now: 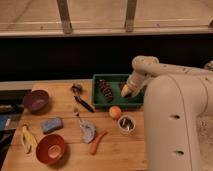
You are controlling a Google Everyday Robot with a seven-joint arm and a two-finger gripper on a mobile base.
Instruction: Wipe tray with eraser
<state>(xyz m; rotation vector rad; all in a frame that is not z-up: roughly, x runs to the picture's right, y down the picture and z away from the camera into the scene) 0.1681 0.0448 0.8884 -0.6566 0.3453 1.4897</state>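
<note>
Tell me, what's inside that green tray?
A pinecone lies in the tray. The gripper reaches into its right half, hiding whatever is under it.

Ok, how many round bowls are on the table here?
2. A dark purple bowl sits at the table's left edge, and a red-orange bowl at the front left. The arm may hide more at the right. The gripper is over the green tray.

My view is dim and warm-toned, soft all over. My gripper (pixel 126 92) hangs blurred over the tray (pixel 106 104), and the background band sits nearly black.
</note>
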